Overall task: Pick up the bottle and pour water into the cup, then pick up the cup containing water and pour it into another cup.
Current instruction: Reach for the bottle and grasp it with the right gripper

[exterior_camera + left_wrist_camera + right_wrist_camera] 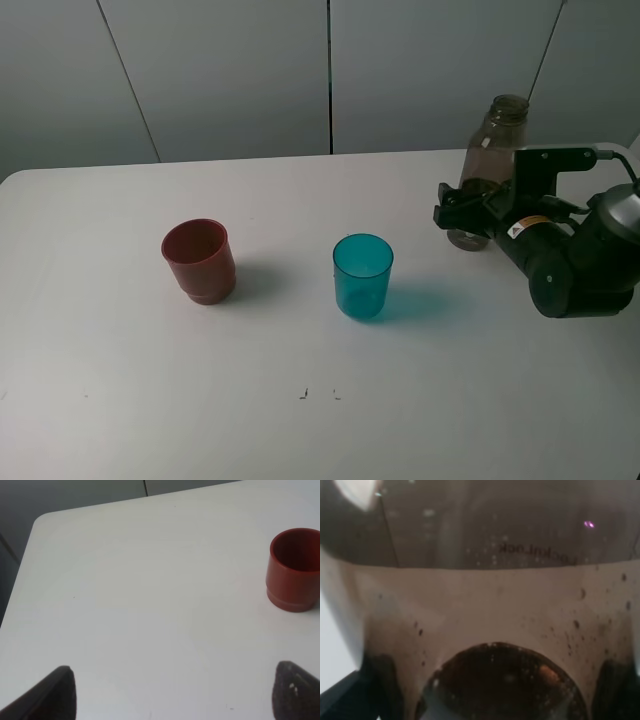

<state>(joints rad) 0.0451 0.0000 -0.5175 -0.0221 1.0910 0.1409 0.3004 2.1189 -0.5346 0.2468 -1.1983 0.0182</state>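
Note:
The smoky grey-brown bottle (495, 150) stands uncapped and upright at the far right of the white table, with a little water in its bottom. My right gripper (457, 207) is open, its fingers on either side of the bottle's lower body. Up close, the bottle (490, 605) fills the right wrist view, with the dark fingertips (375, 680) at its sides. The teal translucent cup (362, 275) stands mid-table, left of the bottle. The red-brown cup (200, 260) stands further left, and the left wrist view shows it too (295, 570). My left gripper (175, 695) hangs open over bare table, away from the red-brown cup.
The white table (300, 420) has a rounded far left corner (45, 520) and a grey wall behind it. The right arm's black body (580, 260) lies over the table's right side. Two small dark marks (318, 393) sit near the front.

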